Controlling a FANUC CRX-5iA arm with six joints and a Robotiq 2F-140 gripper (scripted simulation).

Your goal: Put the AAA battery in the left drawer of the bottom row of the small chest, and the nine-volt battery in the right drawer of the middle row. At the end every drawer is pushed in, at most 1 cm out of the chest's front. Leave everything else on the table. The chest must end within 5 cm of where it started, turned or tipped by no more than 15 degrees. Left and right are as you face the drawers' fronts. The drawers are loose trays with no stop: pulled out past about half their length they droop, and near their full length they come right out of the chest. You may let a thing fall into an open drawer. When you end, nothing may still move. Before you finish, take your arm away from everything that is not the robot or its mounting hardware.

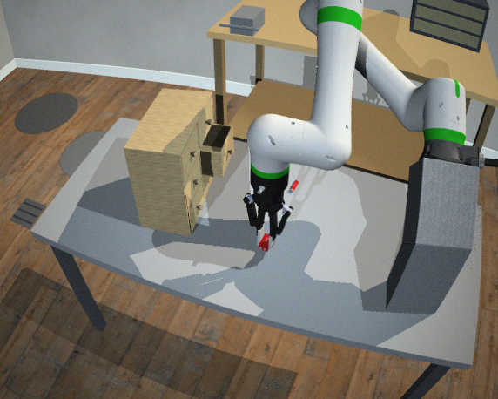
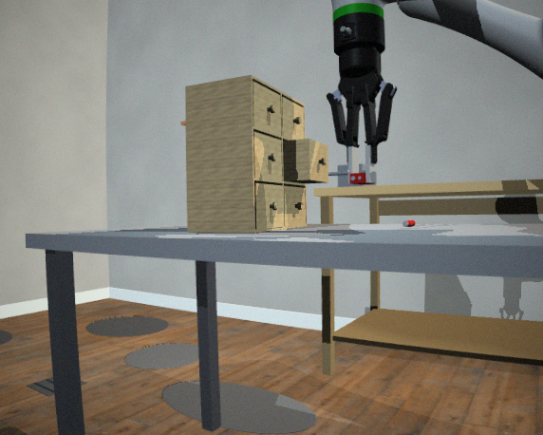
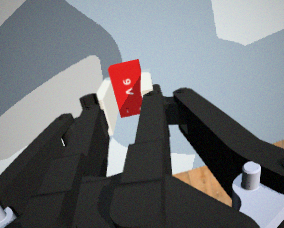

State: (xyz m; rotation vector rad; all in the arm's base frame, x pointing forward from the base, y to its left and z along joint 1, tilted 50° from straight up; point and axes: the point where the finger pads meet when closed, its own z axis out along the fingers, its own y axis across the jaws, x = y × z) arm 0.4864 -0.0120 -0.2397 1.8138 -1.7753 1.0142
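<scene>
My gripper (image 1: pixel 265 239) is shut on the red nine-volt battery (image 1: pixel 264 242) and holds it well above the grey table, to the right of the chest. The battery also shows between the fingertips in the exterior view (image 2: pixel 357 178) and in the wrist view (image 3: pixel 127 87). The small wooden chest (image 1: pixel 171 158) stands on the table's left part. Its middle-row right drawer (image 1: pixel 217 149) is pulled out and open; it also shows in the exterior view (image 2: pixel 307 160). The other drawers are pushed in. The AAA battery (image 1: pixel 293 185), red and white, lies on the table behind my gripper (image 2: pixel 408 222).
A tall grey block (image 1: pixel 437 235), the arm's base, stands at the table's right end. A wooden side table stands behind, with a grey box (image 1: pixel 246 19) and a dark drawer unit (image 1: pixel 450 22) on top.
</scene>
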